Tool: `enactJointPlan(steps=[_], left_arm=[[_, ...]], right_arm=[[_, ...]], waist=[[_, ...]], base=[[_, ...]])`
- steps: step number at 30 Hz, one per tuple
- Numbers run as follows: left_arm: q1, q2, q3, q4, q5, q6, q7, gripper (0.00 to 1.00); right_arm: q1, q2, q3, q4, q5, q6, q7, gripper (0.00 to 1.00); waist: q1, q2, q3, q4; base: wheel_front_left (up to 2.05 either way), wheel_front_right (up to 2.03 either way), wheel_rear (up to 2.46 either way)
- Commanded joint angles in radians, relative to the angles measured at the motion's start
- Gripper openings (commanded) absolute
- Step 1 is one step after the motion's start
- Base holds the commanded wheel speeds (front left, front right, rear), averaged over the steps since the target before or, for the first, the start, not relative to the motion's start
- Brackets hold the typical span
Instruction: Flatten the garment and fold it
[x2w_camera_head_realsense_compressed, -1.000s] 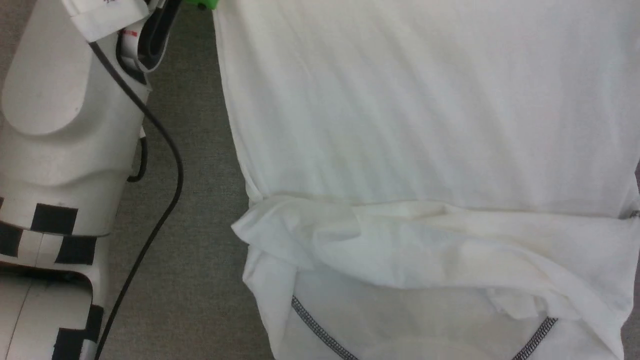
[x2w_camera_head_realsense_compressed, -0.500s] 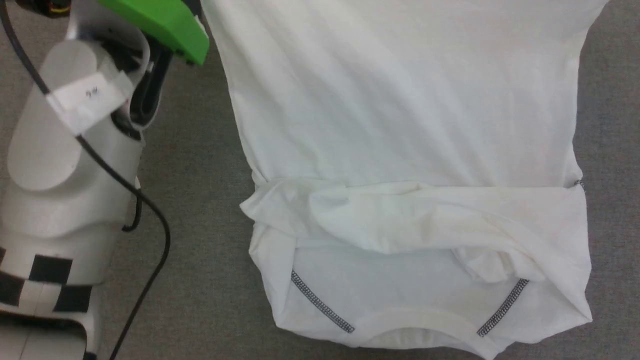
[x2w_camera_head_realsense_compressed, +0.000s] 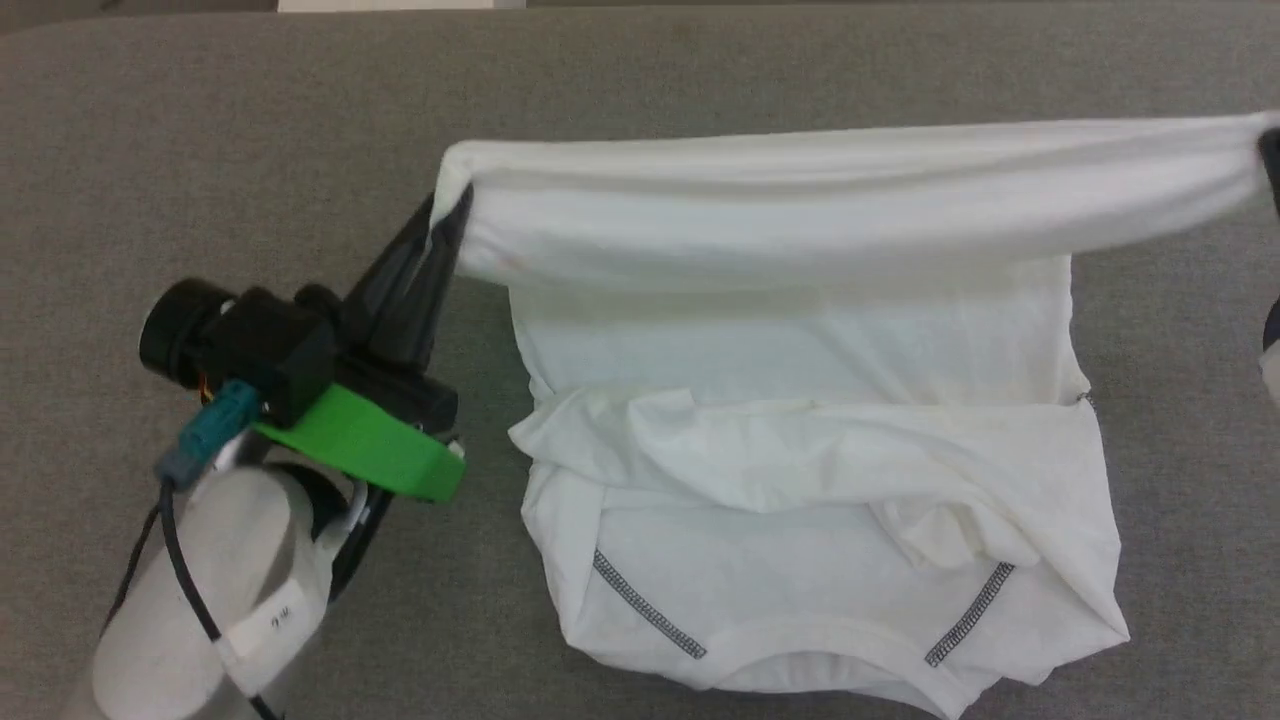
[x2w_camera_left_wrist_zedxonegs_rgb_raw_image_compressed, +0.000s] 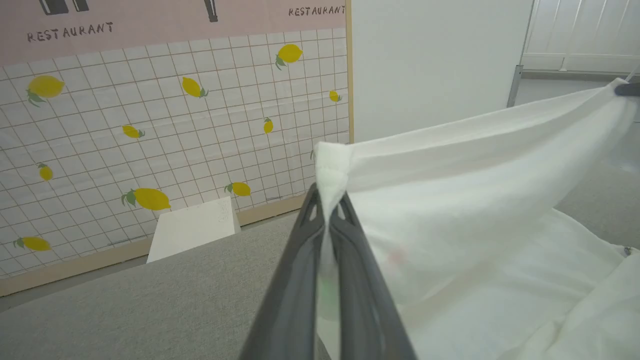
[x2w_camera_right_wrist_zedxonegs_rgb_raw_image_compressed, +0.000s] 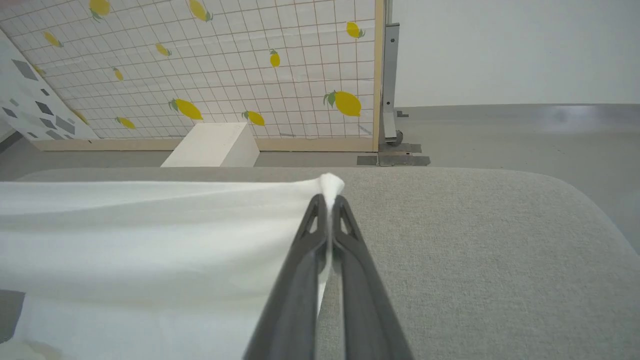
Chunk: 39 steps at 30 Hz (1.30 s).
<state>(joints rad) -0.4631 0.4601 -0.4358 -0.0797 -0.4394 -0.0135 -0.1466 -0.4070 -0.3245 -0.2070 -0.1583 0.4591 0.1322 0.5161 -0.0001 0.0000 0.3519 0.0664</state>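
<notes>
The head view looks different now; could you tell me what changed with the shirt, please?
The camera has pulled back, so the left gripper now shows, jaws shut on one hem corner of the shirt; the right gripper pinches the other. The taut hem seems carried nearer the collar. The bunched fold and collar lie as before.

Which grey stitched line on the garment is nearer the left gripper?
The stitched line left of the collar; the other line lies beyond the collar from the left gripper.

It looks like a staged test room; a lemon-print backdrop (x2w_camera_left_wrist_zedxonegs_rgb_raw_image_compressed: 150, 125) lettered "RESTAURANT" stands beside a bare white wall (x2w_camera_left_wrist_zedxonegs_rgb_raw_image_compressed: 435, 60).
</notes>
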Motion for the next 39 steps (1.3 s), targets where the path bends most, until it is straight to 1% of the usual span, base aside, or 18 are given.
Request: enactJointPlan(steps=[1, 4, 9, 11, 15, 21, 24, 27, 30, 31, 34, 36, 37, 38, 39], left_arm=[[0.044, 0.012, -0.007, -0.019, 0.019, 0.014, -0.016, 0.00], [0.128, 0.019, -0.032, -0.055, 0.045, 0.037, -0.039, 0.00], [0.252, 0.019, -0.068, -0.105, 0.057, 0.067, -0.057, 0.00], [0.293, 0.016, -0.079, -0.114, 0.056, 0.077, -0.063, 0.00], [0.364, -0.007, -0.087, -0.115, 0.032, 0.098, -0.078, 0.00], [0.477, -0.031, -0.074, -0.126, 0.004, 0.130, -0.103, 0.00], [0.532, -0.019, -0.085, -0.123, 0.015, 0.124, -0.108, 0.00], [0.586, -0.020, -0.097, -0.118, 0.023, 0.117, -0.112, 0.00], [0.612, -0.011, -0.118, -0.099, 0.047, 0.091, -0.114, 0.00], [0.617, -0.005, -0.132, -0.081, 0.065, 0.075, -0.114, 0.00], [0.619, 0.009, -0.162, -0.037, 0.129, 0.047, -0.115, 0.19], [0.621, 0.017, -0.183, -0.006, 0.173, 0.032, -0.115, 0.36], [0.623, 0.019, -0.192, 0.008, 0.193, 0.024, -0.115, 0.45], [0.625, 0.018, -0.197, 0.019, 0.205, 0.019, -0.115, 0.66], [0.627, 0.013, -0.198, 0.026, 0.213, 0.015, -0.115, 0.95]], right_arm=[[0.046, 0.019, -0.016, -0.022, 0.010, -0.002, -0.009, 0.00], [0.148, 0.058, -0.043, -0.070, 0.019, -0.002, -0.016, 0.00], [0.297, 0.116, -0.067, -0.131, 0.037, -0.002, -0.033, 0.00], [0.350, 0.139, -0.072, -0.138, 0.045, -0.002, -0.041, 0.00], [0.446, 0.192, -0.081, -0.139, 0.056, -0.002, -0.057, 0.00], [0.557, 0.228, -0.079, -0.138, 0.066, -0.002, -0.083, 0.00], [0.607, 0.237, -0.079, -0.135, 0.079, -0.002, -0.088, 0.00], [0.658, 0.236, -0.066, -0.133, 0.082, -0.002, -0.096, 0.00], [0.701, 0.225, -0.040, -0.127, 0.089, -0.002, -0.107, 0.00], [0.717, 0.218, -0.026, -0.121, 0.093, -0.002, -0.114, 0.00], [0.747, 0.188, 0.008, -0.105, 0.091, -0.002, -0.130, 0.00], [0.763, 0.163, 0.029, -0.093, 0.089, -0.002, -0.142, 0.00], [0.771, 0.148, 0.038, -0.086, 0.087, -0.002, -0.149, 0.16], [0.776, 0.139, 0.042, -0.079, 0.086, -0.002, -0.155, 0.32], [0.780, 0.131, 0.043, -0.073, 0.086, -0.002, -0.163, 0.45]], waist=[[0.0001, 0.0000, -0.052, 0.008], [0.0001, 0.0000, -0.077, 0.013], [0.0001, 0.0000, -0.102, 0.013], [0.0001, 0.0000, -0.107, 0.010], [0.0001, 0.0000, -0.115, 0.005], [0.0001, 0.0000, -0.130, -0.015], [0.0001, 0.0000, -0.140, -0.021], [0.0001, 0.0000, -0.150, -0.028], [0.0001, 0.0000, -0.160, -0.028], [0.0001, 0.0000, -0.166, -0.028], [0.0001, 0.0000, -0.177, -0.028], [0.0001, 0.0000, -0.181, -0.027], [0.0001, 0.0000, -0.183, -0.026], [0.0001, 0.0000, -0.185, -0.025], [0.0001, 0.0000, -0.187, -0.024]], base=[[0.00, 0.00, 0.00], [0.00, 0.00, 0.00], [0.00, 0.00, 0.00], [0.00, 0.00, 0.00], [0.00, 0.00, 0.00], [0.00, 0.00, 0.00], [0.00, 0.00, 0.00], [0.00, 0.00, 0.00], [0.00, 0.00, 0.00], [0.00, 0.00, 0.00], [0.00, 0.00, 0.00], [0.00, 0.00, 0.00], [0.00, 0.00, 0.00], [0.00, 0.00, 0.00], [0.00, 0.00, 0.00]])
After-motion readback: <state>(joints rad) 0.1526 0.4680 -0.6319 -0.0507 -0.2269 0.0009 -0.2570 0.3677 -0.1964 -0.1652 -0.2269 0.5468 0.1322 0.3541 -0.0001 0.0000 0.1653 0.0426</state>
